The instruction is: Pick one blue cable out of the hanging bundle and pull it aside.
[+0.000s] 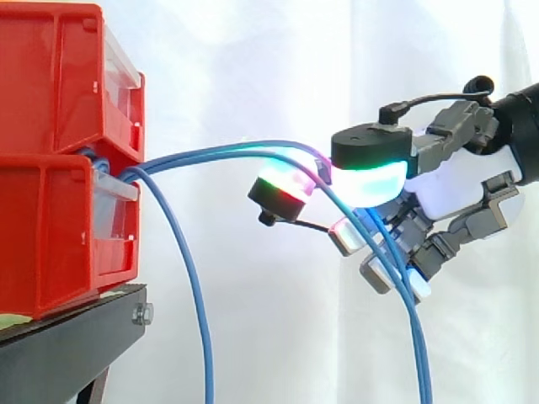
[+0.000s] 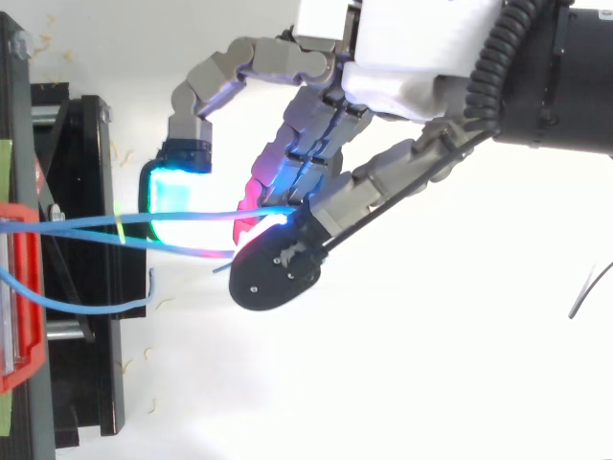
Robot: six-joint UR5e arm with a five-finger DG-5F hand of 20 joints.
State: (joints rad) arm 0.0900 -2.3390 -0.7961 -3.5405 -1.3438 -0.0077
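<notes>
Now the hand (image 1: 459,181), out to the right of the red bins (image 1: 50,101), has its fingers curled round a blue cable (image 2: 86,223) running from them.

Three thin blue cables (image 1: 126,172) come out from between the stacked bins (image 1: 50,151). The loose cable (image 1: 196,286) droops at once and hangs down near the bins, well apart from the hand (image 1: 375,151). The pair (image 1: 227,150) stretches sideways in a shallow arch, its two strands close together. It reaches the hand and passes between the thumb pad and the curled fingers. There the strands bend sharply and hang down below the hand, side by side. From above, the pair (image 2: 192,218) runs almost straight, with the strands spreading apart toward the hand (image 2: 316,125).
</notes>
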